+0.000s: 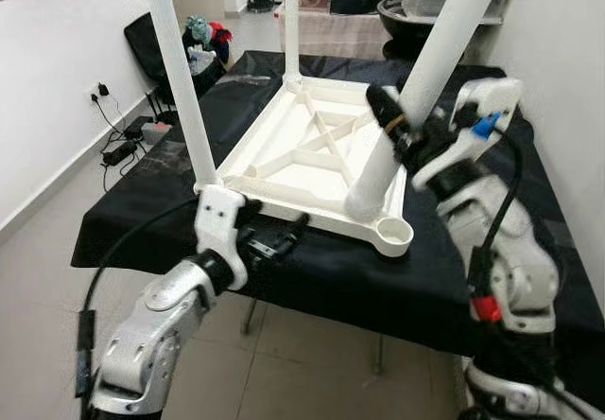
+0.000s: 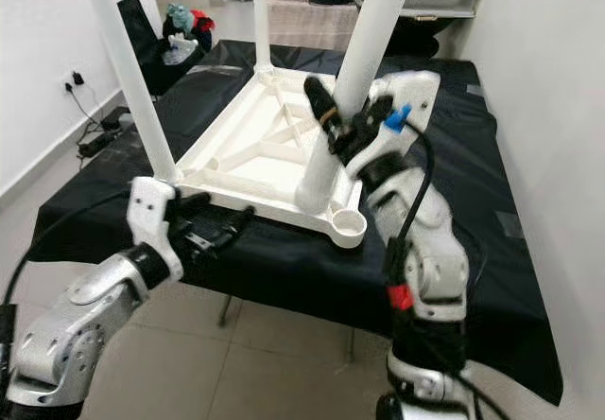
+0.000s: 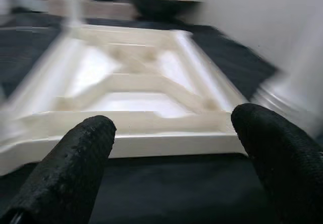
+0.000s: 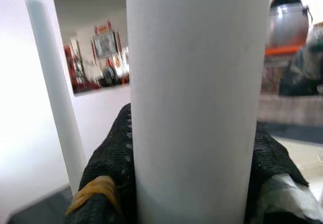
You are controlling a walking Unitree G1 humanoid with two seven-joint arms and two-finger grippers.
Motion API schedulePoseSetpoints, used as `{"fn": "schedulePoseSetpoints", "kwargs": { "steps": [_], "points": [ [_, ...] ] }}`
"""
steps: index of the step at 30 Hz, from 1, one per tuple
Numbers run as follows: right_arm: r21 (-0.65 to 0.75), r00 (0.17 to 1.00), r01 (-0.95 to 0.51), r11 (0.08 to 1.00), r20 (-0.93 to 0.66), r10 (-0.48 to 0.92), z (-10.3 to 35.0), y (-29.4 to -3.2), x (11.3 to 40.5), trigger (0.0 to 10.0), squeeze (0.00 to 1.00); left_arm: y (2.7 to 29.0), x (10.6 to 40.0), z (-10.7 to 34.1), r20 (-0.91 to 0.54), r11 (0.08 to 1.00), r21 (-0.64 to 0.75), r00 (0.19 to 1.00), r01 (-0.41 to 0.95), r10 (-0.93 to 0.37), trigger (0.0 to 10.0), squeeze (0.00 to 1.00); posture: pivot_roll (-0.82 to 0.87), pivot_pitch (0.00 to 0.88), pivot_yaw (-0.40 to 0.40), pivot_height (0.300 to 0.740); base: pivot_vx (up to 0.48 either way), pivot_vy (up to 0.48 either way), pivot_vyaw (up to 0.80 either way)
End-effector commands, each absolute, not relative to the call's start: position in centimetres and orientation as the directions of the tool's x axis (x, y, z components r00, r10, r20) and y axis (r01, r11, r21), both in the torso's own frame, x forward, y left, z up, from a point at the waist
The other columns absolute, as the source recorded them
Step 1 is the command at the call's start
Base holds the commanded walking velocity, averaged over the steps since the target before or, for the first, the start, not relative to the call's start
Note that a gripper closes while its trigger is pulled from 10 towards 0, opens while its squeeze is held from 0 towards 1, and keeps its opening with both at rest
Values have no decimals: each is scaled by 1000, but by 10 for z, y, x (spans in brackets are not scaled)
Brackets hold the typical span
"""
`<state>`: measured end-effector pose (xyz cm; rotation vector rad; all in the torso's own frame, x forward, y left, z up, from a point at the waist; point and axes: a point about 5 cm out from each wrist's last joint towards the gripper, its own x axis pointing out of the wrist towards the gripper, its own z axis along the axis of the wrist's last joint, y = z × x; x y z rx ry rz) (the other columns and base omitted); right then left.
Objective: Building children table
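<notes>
A white children's table top (image 1: 312,146) lies upside down on a black-covered table (image 1: 312,269). One white leg (image 1: 180,79) stands in its near left corner, and another (image 1: 291,23) stands at the far corner. My right gripper (image 1: 392,117) is shut on a third leg (image 1: 430,70), which tilts with its lower end held above the frame beside the empty near right socket (image 1: 395,236). In the right wrist view that leg (image 4: 197,108) sits between the black fingers (image 4: 111,158). My left gripper (image 1: 279,236) is open, low at the top's near edge (image 3: 136,143), holding nothing.
A black chair (image 1: 156,46) with toys stands at the far left. A power strip and cables (image 1: 132,141) lie on the floor by the left wall. A white wall (image 1: 567,42) runs close on the right. A dark bowl (image 1: 406,13) sits behind the table.
</notes>
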<state>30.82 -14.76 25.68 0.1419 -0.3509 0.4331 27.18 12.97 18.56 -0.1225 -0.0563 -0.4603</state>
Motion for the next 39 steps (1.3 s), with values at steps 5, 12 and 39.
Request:
{"fn": "schedulePoseSetpoints", "kwargs": {
  "steps": [5,12,39],
  "points": [
    [62,857,-441,895,324,400,243,-143,308,10000,0,140,275,171,41,932,-114,939,344,-341,10000,0,-75,0,-6,740,0,0,0],
    [-82,844,-447,891,292,450,239,-137,313,10000,0,121,274,191,149,878,-60,874,474,-462,10000,0,-79,0,-12,740,0,0,0],
    [-465,767,-359,809,347,540,272,-124,320,10000,0,101,301,366,558,664,204,471,720,-683,10000,0,-106,0,-1,740,0,0,0]
  ]
}}
